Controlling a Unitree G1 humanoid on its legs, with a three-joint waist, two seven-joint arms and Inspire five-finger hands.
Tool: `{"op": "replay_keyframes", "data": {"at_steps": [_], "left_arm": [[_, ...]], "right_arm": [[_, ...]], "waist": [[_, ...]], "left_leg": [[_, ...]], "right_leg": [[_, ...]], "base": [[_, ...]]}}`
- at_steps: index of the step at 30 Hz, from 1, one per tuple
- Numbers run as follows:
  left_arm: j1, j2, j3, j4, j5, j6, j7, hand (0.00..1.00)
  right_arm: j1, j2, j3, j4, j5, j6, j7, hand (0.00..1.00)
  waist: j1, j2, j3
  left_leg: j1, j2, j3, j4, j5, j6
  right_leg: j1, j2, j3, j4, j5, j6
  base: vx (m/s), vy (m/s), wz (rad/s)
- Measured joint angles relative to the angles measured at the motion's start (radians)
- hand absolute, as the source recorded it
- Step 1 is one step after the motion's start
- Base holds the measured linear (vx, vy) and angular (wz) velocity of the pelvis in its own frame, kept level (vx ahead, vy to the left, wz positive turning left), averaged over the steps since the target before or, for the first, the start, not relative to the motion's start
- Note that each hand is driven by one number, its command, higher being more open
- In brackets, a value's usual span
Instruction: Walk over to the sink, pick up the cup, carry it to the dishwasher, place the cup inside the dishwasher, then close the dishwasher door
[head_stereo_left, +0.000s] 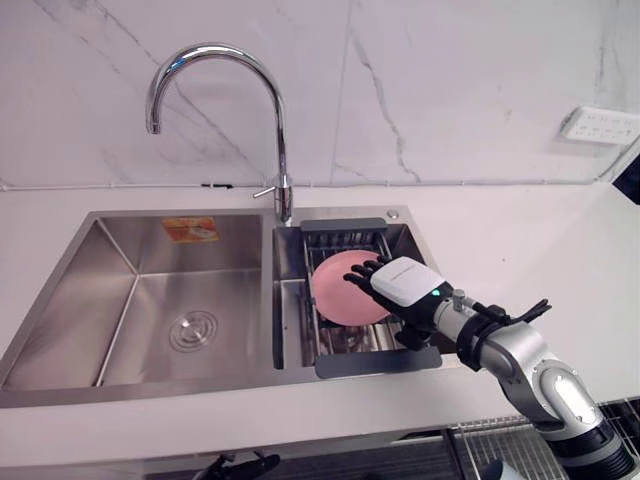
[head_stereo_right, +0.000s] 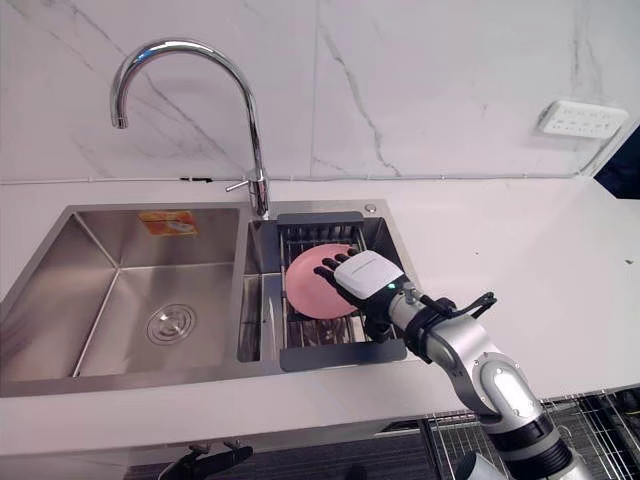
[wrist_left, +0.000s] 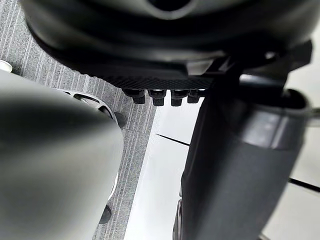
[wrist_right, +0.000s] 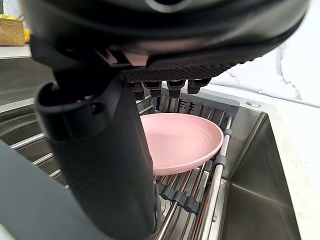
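Well, I had the right hand (head_stereo_left: 405, 285) open just over the pink dish (head_stereo_left: 330, 292) in the rack (head_stereo_left: 380, 362).

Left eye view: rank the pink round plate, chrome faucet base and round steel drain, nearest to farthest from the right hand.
1. Pink round plate, by the right hand.
2. Chrome faucet base, behind, leftward.
3. Round steel drain, left basin.

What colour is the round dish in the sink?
Pale pink, plain with no pattern. The round shallow pink dish shows best in the right wrist view.
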Motion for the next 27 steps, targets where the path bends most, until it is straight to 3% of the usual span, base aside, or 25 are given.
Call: {"op": "replay_keyframes", "data": {"at_steps": [11, 27], "left_arm": [[-0.004, -0.002, -0.011, 0.005, 0.001, -0.003, 0.000, 1.00], [-0.007, -0.002, -0.009, 0.006, 0.012, -0.022, -0.002, 1.00]], "right_arm": [[-0.003, 0.002, 0.000, 0.103, -0.030, -0.020, -0.090, 1.00], [-0.051, 0.002, 0.004, 0.184, -0.029, -0.038, -0.123, 1.00]], "waist": [[0.013, 0.013, -0.008], [0.038, 0.013, -0.008]], "left_leg": [[-0.011, 0.000, -0.024, 0.004, 0.004, 0.002], [-0.013, 0.000, -0.037, 0.004, 0.009, 0.003]], "right_leg": [[0.003, 0.000, -0.007, -0.001, 0.000, 0.000], [0.008, 0.000, -0.012, -0.001, 0.001, -0.001]], "base": [[-0.01, 0.016, 0.05], [-0.02, 0.038, 0.02]]}}
